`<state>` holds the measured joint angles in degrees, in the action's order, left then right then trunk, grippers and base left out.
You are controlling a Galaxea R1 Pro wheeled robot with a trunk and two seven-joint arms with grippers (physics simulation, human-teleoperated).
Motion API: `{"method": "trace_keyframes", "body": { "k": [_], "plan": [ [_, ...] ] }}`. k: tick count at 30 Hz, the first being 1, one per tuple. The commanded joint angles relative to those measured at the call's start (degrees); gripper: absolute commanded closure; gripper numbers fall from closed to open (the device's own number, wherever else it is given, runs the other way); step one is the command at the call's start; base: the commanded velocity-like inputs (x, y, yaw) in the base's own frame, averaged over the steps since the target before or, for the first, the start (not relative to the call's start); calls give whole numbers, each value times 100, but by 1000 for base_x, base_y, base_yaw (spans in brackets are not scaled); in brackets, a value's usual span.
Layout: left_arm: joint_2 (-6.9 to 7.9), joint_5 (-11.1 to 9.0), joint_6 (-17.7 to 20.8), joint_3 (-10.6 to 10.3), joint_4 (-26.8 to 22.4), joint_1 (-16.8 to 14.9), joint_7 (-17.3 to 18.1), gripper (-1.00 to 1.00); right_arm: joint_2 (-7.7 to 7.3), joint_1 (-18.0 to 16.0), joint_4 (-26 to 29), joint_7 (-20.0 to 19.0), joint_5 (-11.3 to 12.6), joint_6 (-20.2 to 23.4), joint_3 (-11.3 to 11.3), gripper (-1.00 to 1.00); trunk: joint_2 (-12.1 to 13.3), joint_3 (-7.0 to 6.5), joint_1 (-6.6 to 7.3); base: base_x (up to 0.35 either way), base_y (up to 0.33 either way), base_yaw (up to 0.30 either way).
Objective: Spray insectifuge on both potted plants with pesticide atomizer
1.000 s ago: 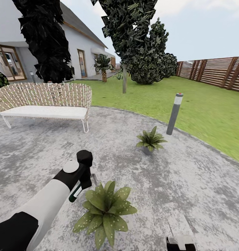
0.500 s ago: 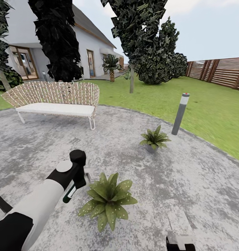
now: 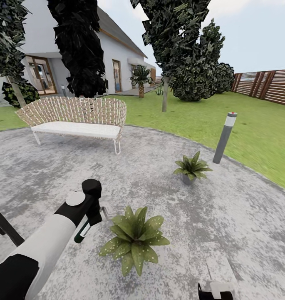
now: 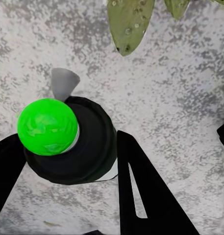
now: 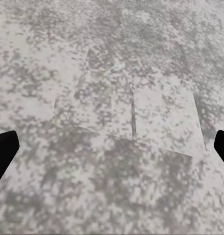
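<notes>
Rough mottled grey stone patio (image 3: 225, 216), woven wicker bench (image 3: 75, 112) with matt white cushion, slatted brown wooden fence (image 3: 267, 85), smooth grey bollard lamp (image 3: 224, 137).

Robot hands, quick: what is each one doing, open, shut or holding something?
Left end effector: shut on the pesticide atomizer, beside the near potted plant.
Right end effector: open, holding nothing, over the stone patio.

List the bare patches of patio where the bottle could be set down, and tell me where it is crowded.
Free: the patio right of the near potted plant; the stretch between bench and both plants. Crowded: beside the near plant, where the left gripper holds the atomizer; around the far potted plant and bollard lamp.
</notes>
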<state>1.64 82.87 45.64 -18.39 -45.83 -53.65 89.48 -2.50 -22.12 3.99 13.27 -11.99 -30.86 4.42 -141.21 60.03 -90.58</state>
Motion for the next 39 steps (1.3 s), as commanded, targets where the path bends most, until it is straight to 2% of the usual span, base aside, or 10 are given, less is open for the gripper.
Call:
{"method": "trace_keyframes", "body": {
  "k": [1,7,14,20,25,32,39],
  "plan": [
    [-2,34,59,-23,-5,-5,52,100,-2,-3,-4,18,-60,-16,46,-100,-2,5,0,177,-125,51],
    [-6,36,58,-24,-5,-5,52,100,1,-3,-4,18,-58,-16,45,-100,-2,5,0,125,-219,8],
    [-6,28,58,-24,-5,-5,52,100,1,-3,-4,18,-58,-16,44,-100,-2,5,0,-79,-268,16],
    [-7,42,59,-24,-5,-5,52,100,3,-3,-3,18,-58,-16,44,-100,-2,5,0,-79,-270,246],
    [-6,44,59,-24,-5,4,52,100,1,-3,-3,18,-58,-16,48,-100,-2,5,0,152,-237,275],
    [51,34,52,-16,-5,166,52,100,1,-3,-3,18,-58,-16,50,-100,-2,5,0,67,-45,44],
    [23,19,57,-15,-5,197,52,100,1,-3,-10,18,-66,-8,42,-100,-2,5,0,1,0,244]
  ]
}}
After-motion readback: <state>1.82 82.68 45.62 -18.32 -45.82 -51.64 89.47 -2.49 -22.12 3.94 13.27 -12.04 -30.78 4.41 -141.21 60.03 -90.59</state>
